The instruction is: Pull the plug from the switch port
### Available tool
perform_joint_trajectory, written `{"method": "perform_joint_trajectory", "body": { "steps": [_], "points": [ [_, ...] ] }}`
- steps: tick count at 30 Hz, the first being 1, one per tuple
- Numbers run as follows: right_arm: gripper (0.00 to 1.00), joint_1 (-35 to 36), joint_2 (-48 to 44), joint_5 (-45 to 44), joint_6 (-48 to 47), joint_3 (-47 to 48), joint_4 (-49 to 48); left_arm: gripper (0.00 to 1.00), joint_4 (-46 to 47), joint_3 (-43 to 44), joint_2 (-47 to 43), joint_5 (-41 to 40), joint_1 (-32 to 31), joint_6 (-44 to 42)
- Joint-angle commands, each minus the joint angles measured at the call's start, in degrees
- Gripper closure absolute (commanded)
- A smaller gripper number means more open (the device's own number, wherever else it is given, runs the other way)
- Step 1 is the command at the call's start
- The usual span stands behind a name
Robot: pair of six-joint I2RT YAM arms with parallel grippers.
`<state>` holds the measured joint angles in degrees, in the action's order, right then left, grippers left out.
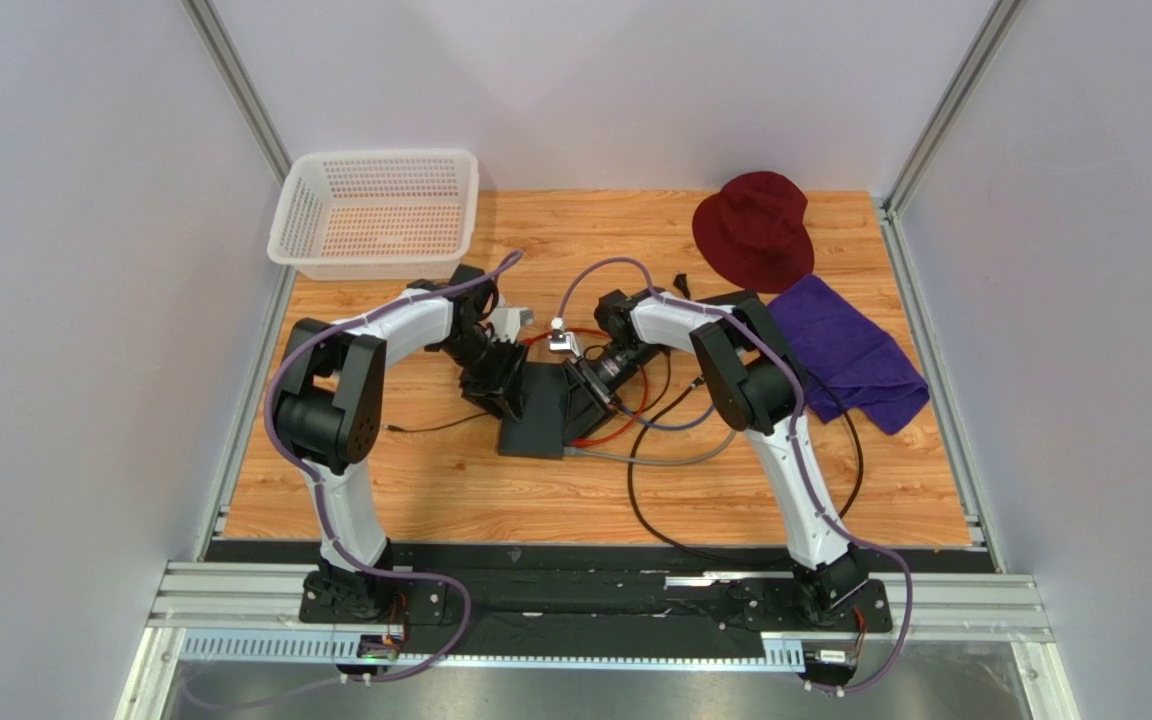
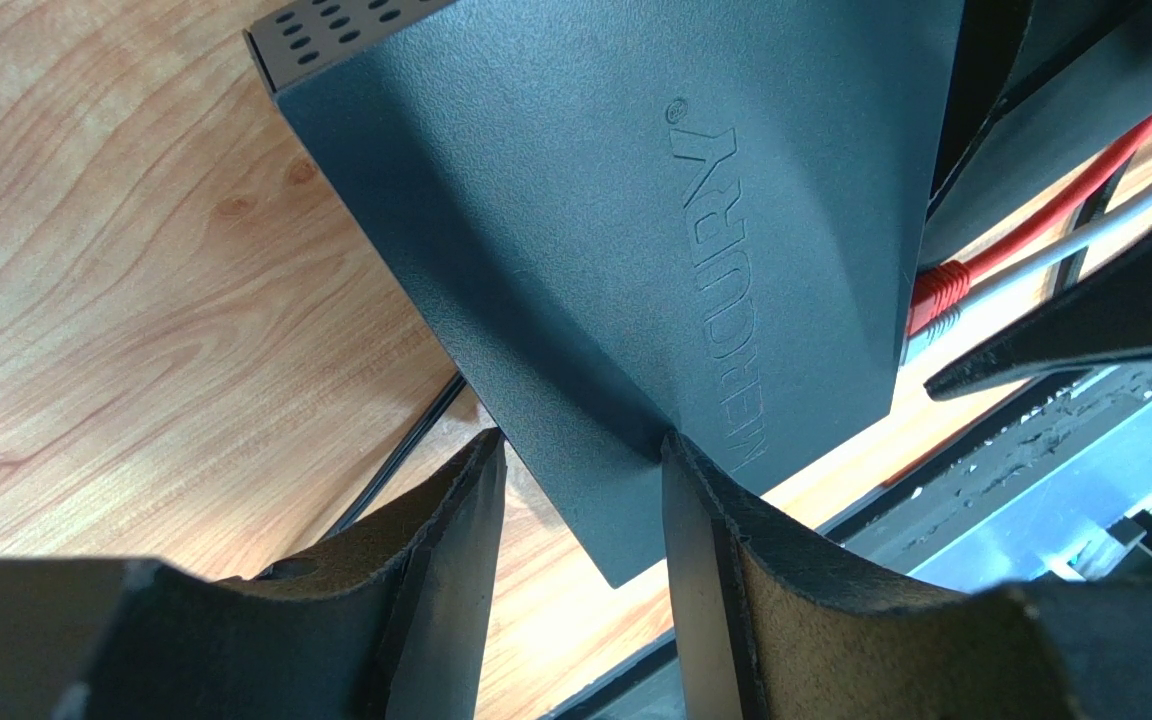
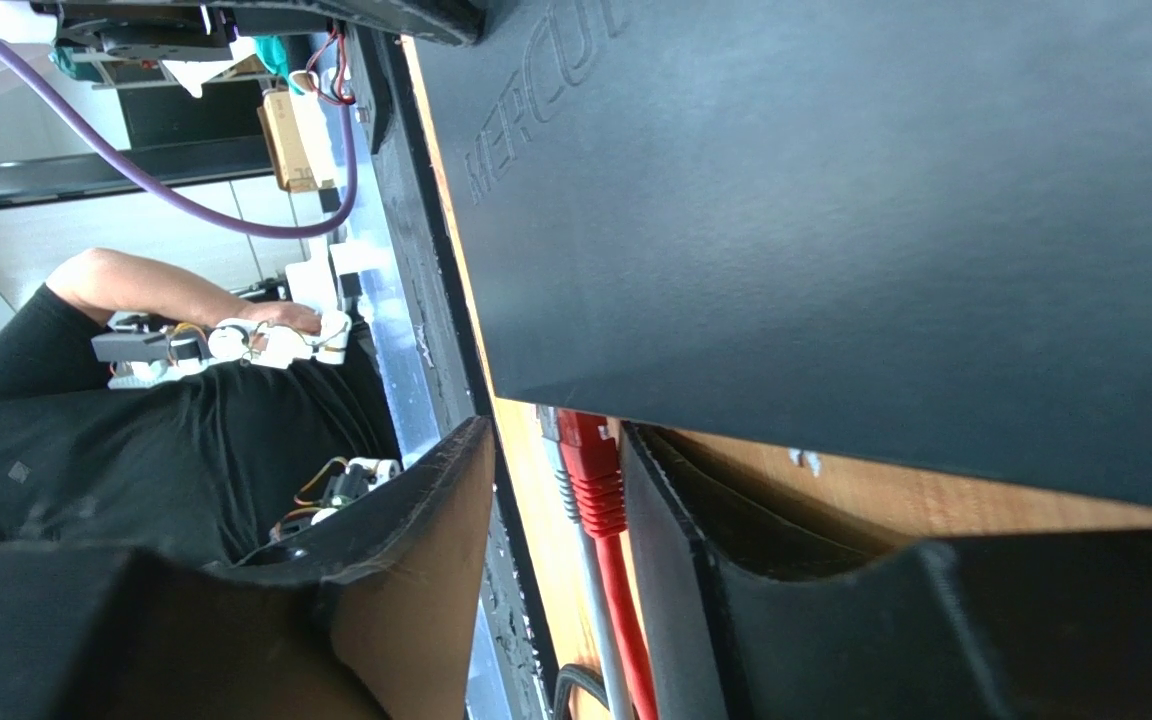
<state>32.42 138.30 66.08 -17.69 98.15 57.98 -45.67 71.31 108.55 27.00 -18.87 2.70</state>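
The dark grey switch lies mid-table, marked MERCURY on its top. A red plug and a grey plug sit side by side in ports along its long edge; the ports themselves are hidden under that edge. My right gripper is open, its fingers straddling both plugs, the red one against the right finger. My left gripper is open, its fingertips at a corner of the switch. Both grippers meet at the switch.
A white basket stands at the back left. A dark red hat and a purple cloth lie at the back right. The red cable loops round behind the switch, the grey one runs right, and a black cable trails toward the near right.
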Motion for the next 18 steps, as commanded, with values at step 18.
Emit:
{"method": "perform_joint_trajectory", "body": {
  "steps": [18],
  "points": [
    [0.87,1.3,4.2,-14.9,4.5,-0.7,-8.8,0.49,1.5,0.8,0.6,-2.6,-0.2,-1.9]
  ]
}}
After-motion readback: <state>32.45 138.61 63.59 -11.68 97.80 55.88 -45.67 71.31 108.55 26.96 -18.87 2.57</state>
